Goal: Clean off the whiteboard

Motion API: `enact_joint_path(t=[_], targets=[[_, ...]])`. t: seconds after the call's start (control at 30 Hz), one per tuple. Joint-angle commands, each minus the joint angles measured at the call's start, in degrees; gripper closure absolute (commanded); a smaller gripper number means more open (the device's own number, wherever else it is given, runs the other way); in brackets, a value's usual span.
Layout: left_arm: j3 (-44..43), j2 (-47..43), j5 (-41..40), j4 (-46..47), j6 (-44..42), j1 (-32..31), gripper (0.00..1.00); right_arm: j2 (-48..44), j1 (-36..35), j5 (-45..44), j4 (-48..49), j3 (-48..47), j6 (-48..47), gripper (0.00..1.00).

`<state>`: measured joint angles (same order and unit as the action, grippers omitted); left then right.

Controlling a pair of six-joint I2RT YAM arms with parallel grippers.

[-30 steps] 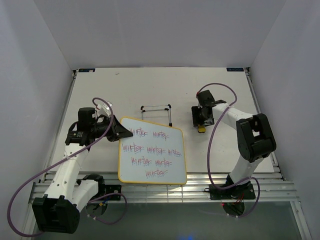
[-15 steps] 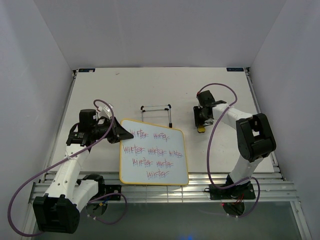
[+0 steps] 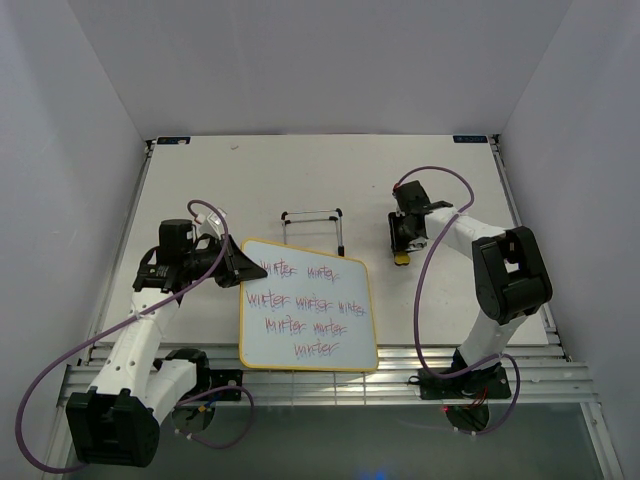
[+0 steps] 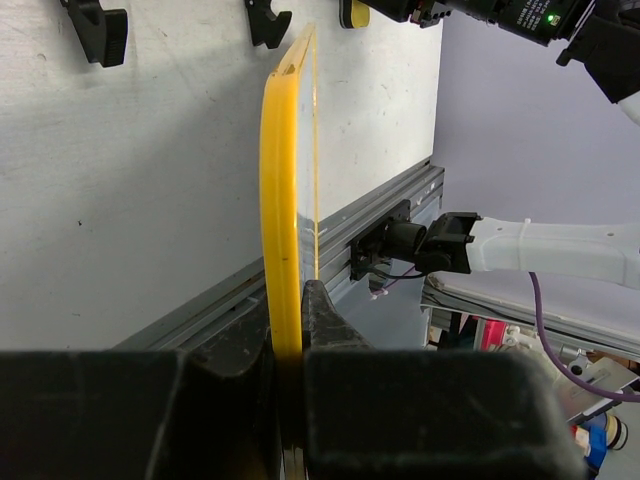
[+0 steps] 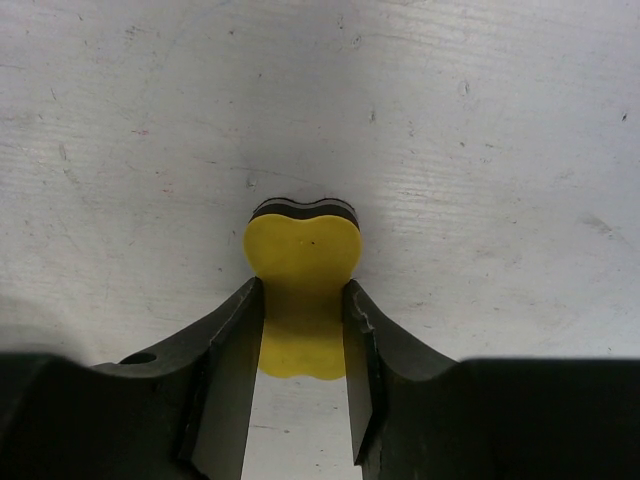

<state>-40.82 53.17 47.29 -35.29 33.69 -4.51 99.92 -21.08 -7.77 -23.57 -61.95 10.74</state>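
The whiteboard (image 3: 305, 318), white with a yellow frame and purple-red scribbled words, is tilted over the table's near middle. My left gripper (image 3: 240, 265) is shut on its left edge; in the left wrist view the yellow frame (image 4: 280, 200) runs edge-on between the jaws of that gripper (image 4: 290, 300). A small yellow eraser (image 3: 402, 258) lies on the table at the right. My right gripper (image 3: 404, 246) is over it, and in the right wrist view both fingers of the gripper (image 5: 303, 290) press the sides of the eraser (image 5: 303, 245), which rests on the table.
A silver metal stand (image 3: 315, 216) lies on the table behind the whiteboard. The metal rail (image 3: 420, 355) runs along the table's near edge, under the board's lower edge. Grey walls close in left, right and back.
The left gripper has shifted the whiteboard a little to the right and toward the near edge. The right gripper has stayed at the eraser, with hardly any motion.
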Motion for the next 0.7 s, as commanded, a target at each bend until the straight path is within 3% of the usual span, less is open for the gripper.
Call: enact_joint_path(t=[0.0, 0.33, 0.53, 0.67], targets=[[0.48, -0.34, -1.58, 1.98, -3.89, -0.06, 1.0, -0.86, -0.01, -0.58, 1.69, 1.57, -0.99, 0.71], [1.18, -0.26, -3.7, 5.92, -4.96, -0.14, 1.0, -14.83, -1.59, 3.36, -0.33, 4.47, -1.42, 0.72], [5.3, 2.11, -2.12, 13.13, -2.05, -0.58, 1.0, -26.34, -10.37, 14.24, 2.21, 5.88, 1.03, 0.72], [6.45, 4.31, -0.27, 15.42, -1.61, -1.02, 1.0, -28.99, -21.24, 18.84, 8.27, 5.88, 5.33, 0.72]])
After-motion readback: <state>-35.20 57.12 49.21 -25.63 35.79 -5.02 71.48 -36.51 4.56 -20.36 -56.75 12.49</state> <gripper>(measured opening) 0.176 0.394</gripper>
